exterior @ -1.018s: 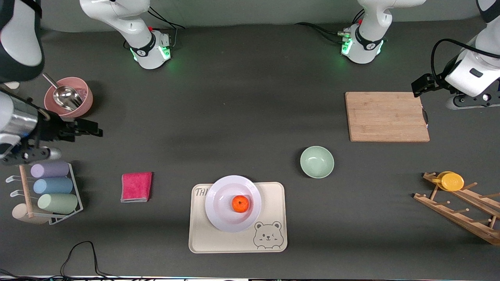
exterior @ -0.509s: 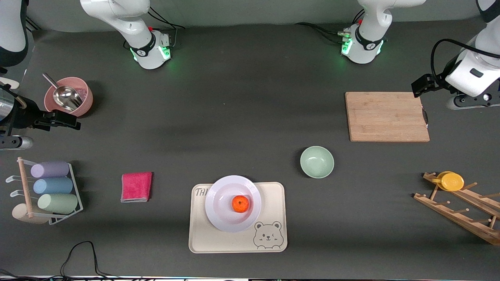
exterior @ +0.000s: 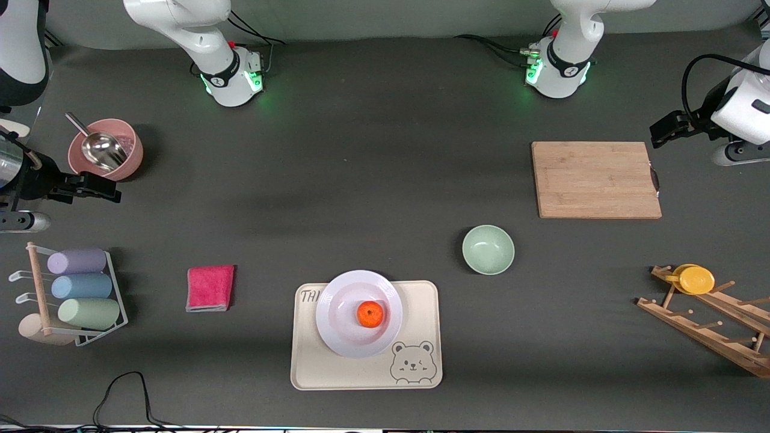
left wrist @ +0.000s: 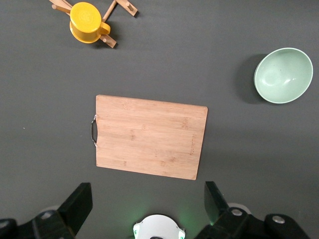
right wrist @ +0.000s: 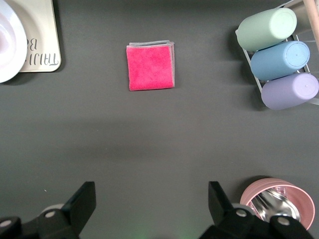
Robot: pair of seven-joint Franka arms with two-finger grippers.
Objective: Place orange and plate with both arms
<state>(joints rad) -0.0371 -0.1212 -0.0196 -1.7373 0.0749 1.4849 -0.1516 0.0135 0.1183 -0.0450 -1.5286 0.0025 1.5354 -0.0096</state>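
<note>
The orange (exterior: 370, 314) sits in the white plate (exterior: 337, 322), which rests on the beige bear-print tray (exterior: 367, 367) near the front camera. The plate's edge also shows in the right wrist view (right wrist: 7, 42). My left gripper (exterior: 660, 131) is open and empty, high up near the wooden cutting board (exterior: 595, 179); its fingers stand wide apart in the left wrist view (left wrist: 147, 201). My right gripper (exterior: 103, 187) is open and empty, high up near the pink bowl (exterior: 129, 157); it also shows open in the right wrist view (right wrist: 149, 201).
A pale-green bowl (exterior: 488, 249) lies between tray and cutting board. A yellow cup (exterior: 695, 279) sits on a wooden rack (exterior: 704, 325). A pink cloth (exterior: 210, 287) lies beside the tray. A metal scoop (exterior: 101, 149) is in the pink bowl. A wire rack holds pastel cups (exterior: 78, 288).
The right gripper drew back from over the cup rack toward the pink bowl, then held. The left gripper shifted up and outward toward its end of the table. Orange and plate have not moved.
</note>
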